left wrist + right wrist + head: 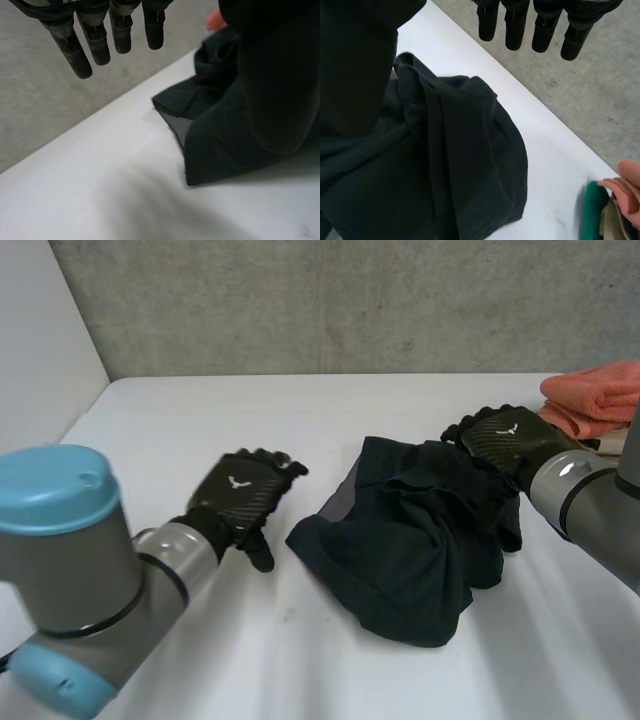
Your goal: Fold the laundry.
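Head view: a crumpled black garment [400,550] lies on the white table [200,420], a little right of centre. The left hand [240,495] sits at nine o'clock of the garment, just apart from its edge, with its fingers stretched out and nothing in them. The right hand [505,440] rests at the garment's two o'clock side, against the bunched cloth. A folded coral towel [595,395] lies at two o'clock of the garment, near the table's far corner.

Left wrist view: the left hand's fingers [92,42] hang straight and empty above the table, and a corner of the garment [215,140] lies beside the hand, not touching them.

Right wrist view: the right hand's fingers [515,25] are straight and grip nothing. The garment [465,165] lies rumpled under the palm. A green cloth [592,215] lies well beyond it, with the coral towel [627,182] against it.
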